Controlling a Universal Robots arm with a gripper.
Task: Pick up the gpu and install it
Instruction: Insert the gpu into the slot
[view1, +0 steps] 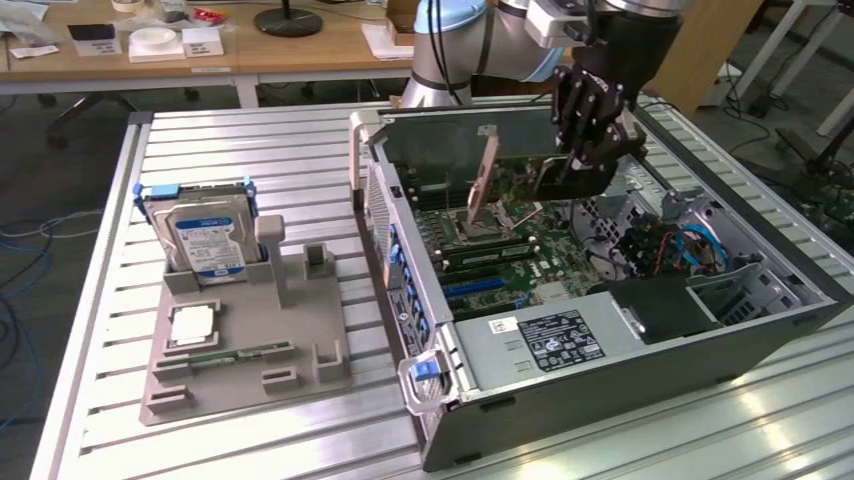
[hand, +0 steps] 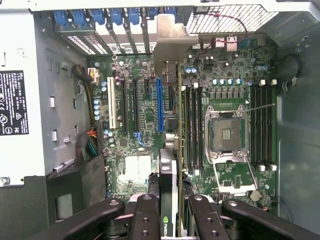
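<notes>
"Looking at the upper right of the exterior view, what did the gripper (view1: 587, 155) carry?"

"It was closed on the gpu (view1: 567, 182). The fingers (hand: 145, 217) pinched the card by its two faces. It hung on its edge over the motherboard (view1: 534, 260), inside the open computer case (view1: 641, 345). The hard drive (view1: 207, 235) stood in its holder at the left middle of that frame, well apart."

"Was the card already in a slot?"

"I could not say it with certainty. From the exterior view I judged that it was above the board and not seated. In the wrist view the gpu (hand: 169, 185) ran away from the gripper (hand: 172, 222) toward the rear wall. Its silvery bracket (hand: 167, 45) was near the row of blue clips (hand: 80, 19). As far as I could see, the card lay between the blue slot (hand: 160, 105) and the memory sticks (hand: 192, 125), so beside the slot and not over it."

"How should one do this step well?"

"In my opinion the card needed to stand upright and parallel to the slot. Its contact edge had to be exactly over the slot's whole length, and the bracket matched to its opening in the rear wall. The push should be straight and gentle, because a tilted card could jam or scrape the parts beside it. The grip had to be firm, since a thin card turns easily between fingers."
</notes>
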